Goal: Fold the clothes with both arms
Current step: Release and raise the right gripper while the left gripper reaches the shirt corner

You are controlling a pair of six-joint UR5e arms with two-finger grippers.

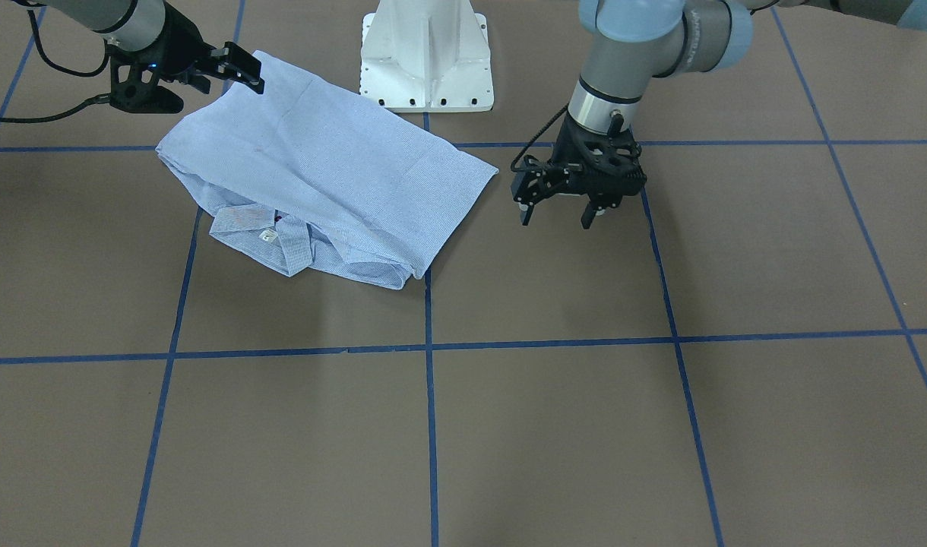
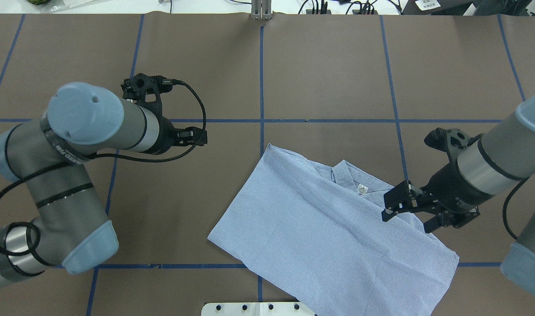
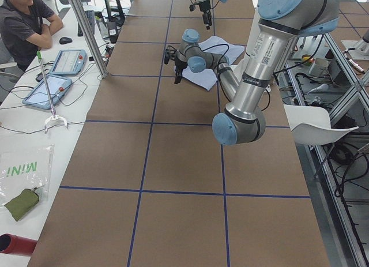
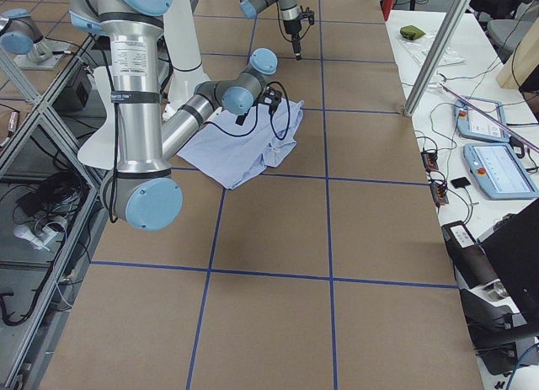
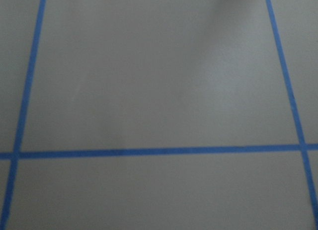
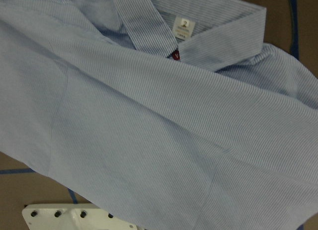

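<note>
A: Front view: shirt (image 1: 334, 175) folded flat on table (image 1: 509, 425), just before pedestal (image 1: 427, 57), robot's right half. Left gripper (image 1: 556, 216) beside its corner, fingers wide apart, empty.
B: Overhead: right gripper (image 2: 404, 223) above shoulder near collar (image 2: 355, 177), spread, gripping nothing.
A: Right wrist: soft, light, limp cloth; probably sags and slides. Best pinched at hem corners, through all layers.

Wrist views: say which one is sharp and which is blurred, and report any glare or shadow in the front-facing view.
Left wrist view: out of focus, showing just the table and smeared tape lines. Right wrist view: sharper, with the stripes on the shirt and its collar label distinct. Front-facing view: even light, no glare, only a faint shadow along the shirt's lower edge.
</note>
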